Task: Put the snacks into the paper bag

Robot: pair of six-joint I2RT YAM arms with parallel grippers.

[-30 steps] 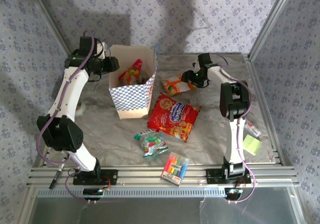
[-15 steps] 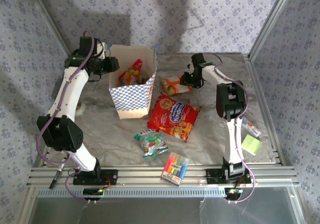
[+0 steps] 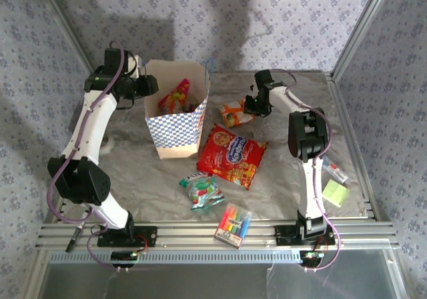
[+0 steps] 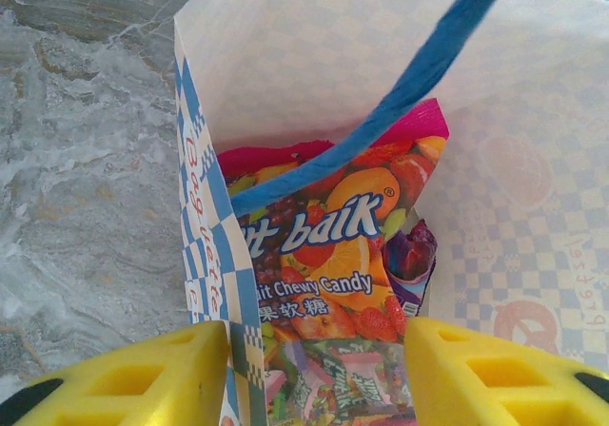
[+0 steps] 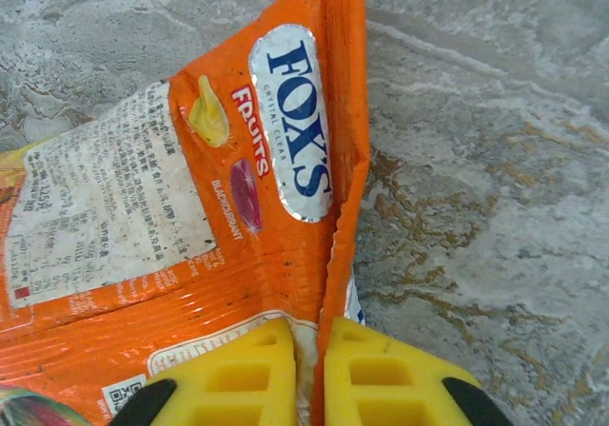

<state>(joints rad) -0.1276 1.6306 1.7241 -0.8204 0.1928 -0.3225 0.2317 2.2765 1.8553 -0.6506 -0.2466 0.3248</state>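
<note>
Now the right gripper (image 5: 312,350) has its yellow fingers (image 5: 238,378) pressed together on the creased edge of the orange Fox's Fruits packet (image 5: 190,188). It's a tight pinch, with nothing but foil between the pads. From above, that packet (image 3: 235,114) lies toward the far edge of the tabletop (image 3: 280,179), just right of the paper bag (image 3: 177,129), and the right gripper (image 3: 255,104) sits at its right end. Over on the left, the paper bag stands upright toward the far-left part of the tabletop, mouth open. The left gripper (image 3: 148,85) is at its left rim. At the wrist, the left gripper (image 4: 314,369) is partly open and straddles the bag's checkered wall (image 4: 214,255), one finger outside and one inside, not clamped. Down in the bag sit a pink-edged fruit chewy candy bag (image 4: 333,245) and a purple packet (image 4: 416,253) beside it, with the blue cord handle (image 4: 428,65) crossing above. The red cookie bag (image 3: 232,155) lies flat mid-tabletop, just right of the paper bag's base. A green-and-red packet (image 3: 203,192) sits closer to the near edge. The pack of coloured markers (image 3: 233,224) lies right at the near edge, and the yellow sticky-note pad (image 3: 335,192) is by the right edge.
</note>
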